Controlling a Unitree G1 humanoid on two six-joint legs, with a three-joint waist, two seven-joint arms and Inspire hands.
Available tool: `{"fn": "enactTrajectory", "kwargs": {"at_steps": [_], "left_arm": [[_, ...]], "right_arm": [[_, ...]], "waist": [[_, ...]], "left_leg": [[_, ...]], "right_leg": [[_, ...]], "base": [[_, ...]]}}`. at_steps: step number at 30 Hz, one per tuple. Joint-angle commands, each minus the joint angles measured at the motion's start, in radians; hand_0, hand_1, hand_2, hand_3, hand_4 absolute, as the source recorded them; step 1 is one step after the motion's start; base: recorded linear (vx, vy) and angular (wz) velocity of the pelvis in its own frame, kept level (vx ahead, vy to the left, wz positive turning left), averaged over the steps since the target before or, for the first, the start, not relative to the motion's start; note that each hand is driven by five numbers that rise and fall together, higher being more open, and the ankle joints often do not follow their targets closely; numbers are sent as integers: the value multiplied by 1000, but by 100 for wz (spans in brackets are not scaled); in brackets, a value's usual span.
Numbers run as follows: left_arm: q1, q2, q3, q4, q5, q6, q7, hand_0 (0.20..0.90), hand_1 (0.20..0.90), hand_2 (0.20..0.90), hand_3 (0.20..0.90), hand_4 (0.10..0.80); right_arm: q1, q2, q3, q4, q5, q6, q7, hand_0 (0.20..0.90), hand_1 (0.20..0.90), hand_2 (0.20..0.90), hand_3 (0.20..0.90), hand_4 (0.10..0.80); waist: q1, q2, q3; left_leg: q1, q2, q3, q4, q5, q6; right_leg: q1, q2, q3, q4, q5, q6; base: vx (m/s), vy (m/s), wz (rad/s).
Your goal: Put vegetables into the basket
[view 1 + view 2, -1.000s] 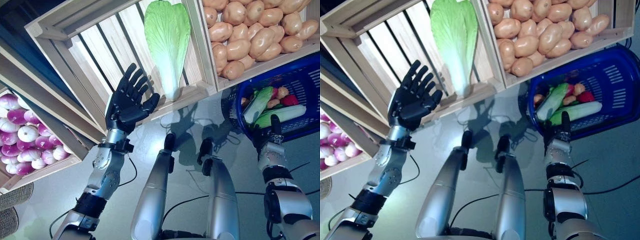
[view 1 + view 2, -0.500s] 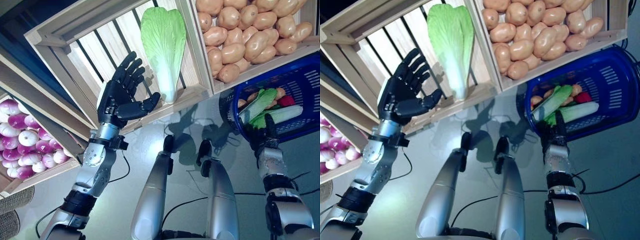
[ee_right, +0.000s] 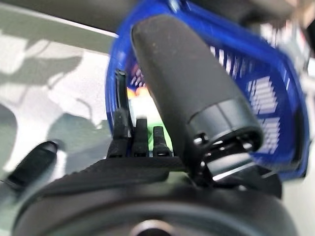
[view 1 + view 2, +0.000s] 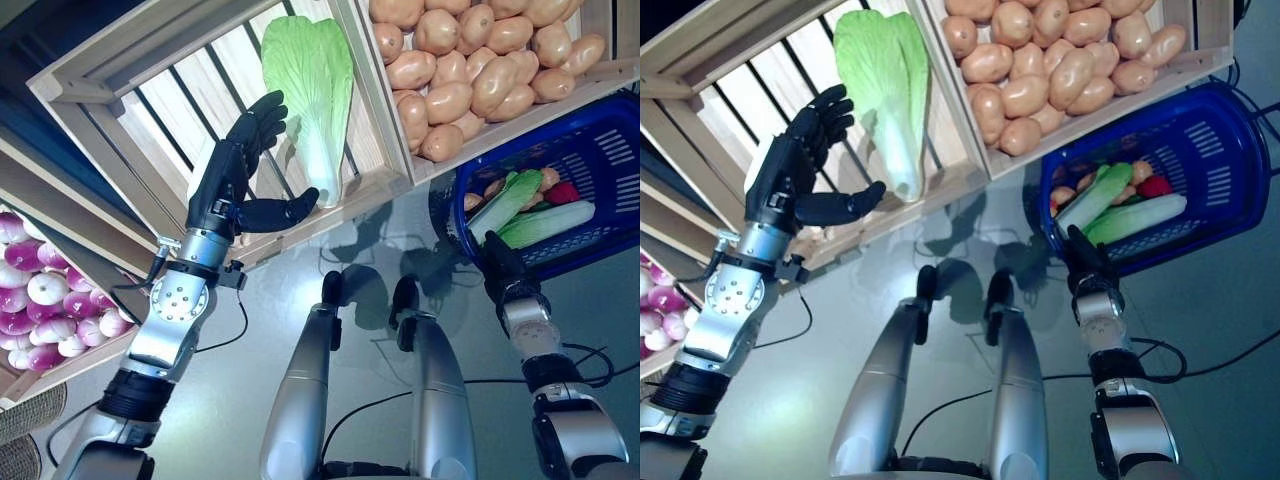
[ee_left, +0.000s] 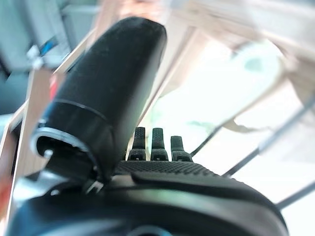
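Cabbage (image 4: pixel 306 75) lies just beside the open left robot hand (image 4: pixel 232 185).

The right hand's (image 4: pixel 497 268) finger pose is hidden against the basket (image 4: pixel 600 150), which is cut off at the edge. The cabbage (image 5: pixel 231 83) is blurred.
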Motion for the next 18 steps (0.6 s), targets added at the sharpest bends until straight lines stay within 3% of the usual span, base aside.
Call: {"fn": "enactTrajectory", "kwargs": {"at_steps": [1, 5, 10, 18], "left_arm": [[-52, 90, 65, -71, 248, -22, 58, 900, 900, 900, 900, 800], [-55, 191, 60, -57, 411, -11, 102, 900, 900, 900, 900, 800], [-128, 305, 3, 15, 598, 6, 175, 900, 900, 900, 900, 800], [-213, 424, -169, 72, 893, 52, 216, 900, 900, 900, 900, 800]], "right_arm": [[109, -70, 19, -173, -144, -68, -11, 900, 900, 900, 900, 800], [206, -81, 20, -260, -192, -68, 45, 900, 900, 900, 900, 800], [256, -97, 46, -301, -257, -105, 71, 900, 900, 900, 900, 800], [264, -144, 82, -321, -280, -96, 92, 900, 900, 900, 900, 800]], "waist": [[-38, 42, -3], [-67, 39, -3], [-94, 35, -3], [-127, 39, -3]], "left_leg": [[15, -16, 62, -48, 18, 12], [13, -1, 85, -51, 17, 9], [8, 11, 102, -53, 21, 3], [14, 27, 129, -71, 27, -8]], "right_leg": [[53, 17, -21, -17, 34, 3], [48, 16, -8, -26, 36, 7], [39, 13, 3, -30, 39, 11], [31, 10, 16, -43, 44, 15]], "base": [[-9, 108, -11], [-2, 81, -15], [4, 64, -8], [8, 76, -9]]}}
